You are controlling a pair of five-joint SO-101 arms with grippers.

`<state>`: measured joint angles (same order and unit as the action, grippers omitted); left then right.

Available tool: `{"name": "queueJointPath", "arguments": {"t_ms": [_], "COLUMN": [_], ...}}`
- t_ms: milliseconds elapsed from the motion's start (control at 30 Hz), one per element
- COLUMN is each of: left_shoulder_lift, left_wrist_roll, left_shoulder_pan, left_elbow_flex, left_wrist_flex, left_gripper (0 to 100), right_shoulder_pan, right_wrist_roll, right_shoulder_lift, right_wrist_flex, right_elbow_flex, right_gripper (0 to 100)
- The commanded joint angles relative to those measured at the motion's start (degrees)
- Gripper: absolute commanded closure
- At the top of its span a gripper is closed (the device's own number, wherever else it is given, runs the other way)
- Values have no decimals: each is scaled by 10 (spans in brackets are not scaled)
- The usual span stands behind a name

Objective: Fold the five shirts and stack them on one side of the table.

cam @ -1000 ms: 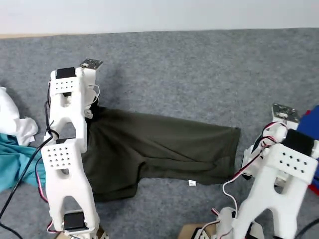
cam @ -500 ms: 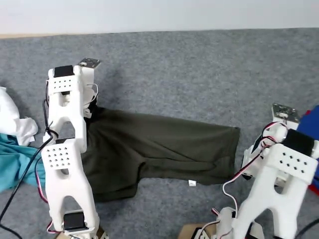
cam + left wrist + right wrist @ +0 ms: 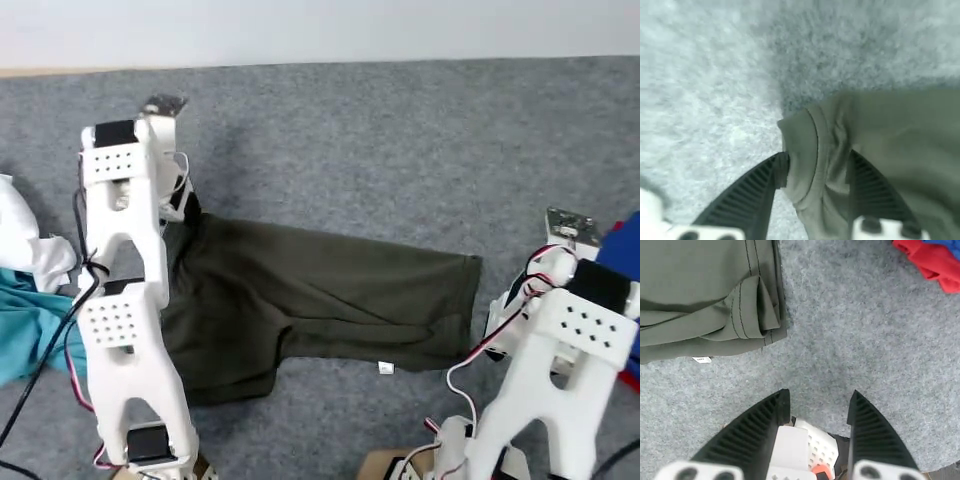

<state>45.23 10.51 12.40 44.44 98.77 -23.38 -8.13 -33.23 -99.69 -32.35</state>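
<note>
Olive shirt lies partly folded across the centre of the grey table, its long axis running from 9 to 3 o'clock. Left gripper is open above a bunched hem at the shirt's 10 o'clock corner — fabric shows through the gap between its fingers. Right gripper stands spread, holding nothing, over bare table just off the shirt's 3 o'clock end. White shirt and teal shirt lie crumpled at the 9 o'clock edge; red shirt and blue shirt at 3 o'clock.

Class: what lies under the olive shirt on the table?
The olive shirt rests on the grey table cover, seen around its edges. Anything beneath its middle is covered.
</note>
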Motion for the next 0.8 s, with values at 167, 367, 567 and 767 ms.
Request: {"name": "queueJointPath", "arguments": {"t_ms": [167,367,567,767], "left_shoulder_lift": [-195,-317,-439,-514], "left_wrist_roll": [-86,-81,-80,-80], "left_shoulder_pan": [16,28,50,55], "left_elbow_flex": [19,-87,-213,-297], "left_wrist_flex": [16,16,15,15], "left_gripper": [877,997,998,998], "right_shoulder_pan": [4,36,85,130], "right_wrist_roll": [-4,-36,-64,-69], "right_shoulder_lift": [-18,-16,-9,49], "right_wrist_flex": [-9,-9,53,170], "right_elbow_flex": [64,95,87,-8], "right_gripper": [795,947,984,990]}}
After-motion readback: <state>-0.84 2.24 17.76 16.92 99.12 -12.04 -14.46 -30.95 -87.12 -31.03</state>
